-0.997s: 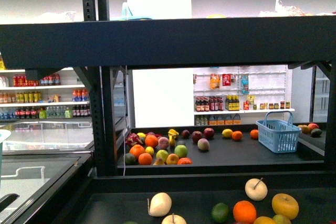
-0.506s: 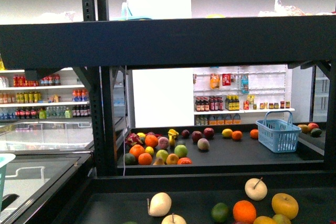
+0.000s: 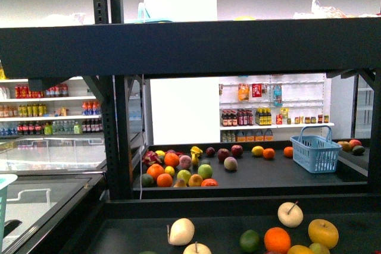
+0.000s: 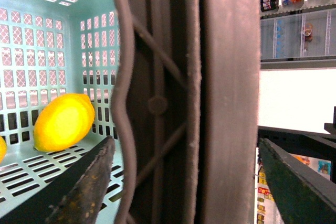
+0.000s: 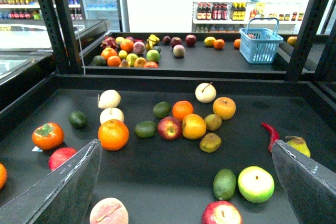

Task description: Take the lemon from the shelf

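Right claw [image 5: 184, 182] released above shelf [image 5: 157, 177]; left claw [image 4: 184, 182] grasping basket [image 4: 42, 51] with lemon [image 4: 64, 121] inside. Risk: basket tilts, lemon rolls out.

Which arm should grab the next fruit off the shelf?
The right. Its end effector is open and empty, right above the fruit on the shelf. The left end effector is busy: the handle of the basket sits between its fingers, with a lemon already inside.
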Robot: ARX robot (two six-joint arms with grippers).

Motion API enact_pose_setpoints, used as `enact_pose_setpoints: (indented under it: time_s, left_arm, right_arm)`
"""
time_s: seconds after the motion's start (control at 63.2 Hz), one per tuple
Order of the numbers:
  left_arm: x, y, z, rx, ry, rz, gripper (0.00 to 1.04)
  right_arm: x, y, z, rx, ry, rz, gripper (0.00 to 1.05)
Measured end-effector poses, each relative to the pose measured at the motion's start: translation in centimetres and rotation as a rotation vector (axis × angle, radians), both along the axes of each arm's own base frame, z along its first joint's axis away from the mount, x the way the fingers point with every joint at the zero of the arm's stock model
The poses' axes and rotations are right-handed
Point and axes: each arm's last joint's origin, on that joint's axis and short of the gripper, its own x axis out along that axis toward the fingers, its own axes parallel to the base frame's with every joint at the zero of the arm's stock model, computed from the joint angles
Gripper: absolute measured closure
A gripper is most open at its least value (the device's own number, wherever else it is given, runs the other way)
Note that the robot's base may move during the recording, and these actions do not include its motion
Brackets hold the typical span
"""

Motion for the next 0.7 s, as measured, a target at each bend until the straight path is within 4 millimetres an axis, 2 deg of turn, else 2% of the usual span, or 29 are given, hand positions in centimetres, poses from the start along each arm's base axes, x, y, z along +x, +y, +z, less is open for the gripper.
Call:
enact_pose_setpoints:
  time_s: [0.063,0.253,0.491,0.585,0.696]
  left_arm:
    - [-0.2,-0.1,0.2,0.008,0.014,0.001,0.06]
    - [-1.6,0.2,-0.9,0.06,0.151,0.045,0.08]
    - [-3.4,-0.3,1.8,0.14,0.124,0.041,0.08]
    - [-5.1,-1.6,2.7,0.191,0.135,0.012,0.08]
    - [-8.5,-4.0,3.8,0.288,0.18,-0.025,0.08]
  right_arm:
    - [0.0,0.0,0.0,0.0,0.0,0.0,0.07]
    - [0.0,0.0,0.0,0.0,0.0,0.0,0.07]
    - [0.0,0.0,0.0,0.0,0.0,0.0,0.07]
    - [0.0,0.0,0.0,0.0,0.0,0.0,0.07]
    - [0.0,0.0,0.0,0.0,0.0,0.0,0.07]
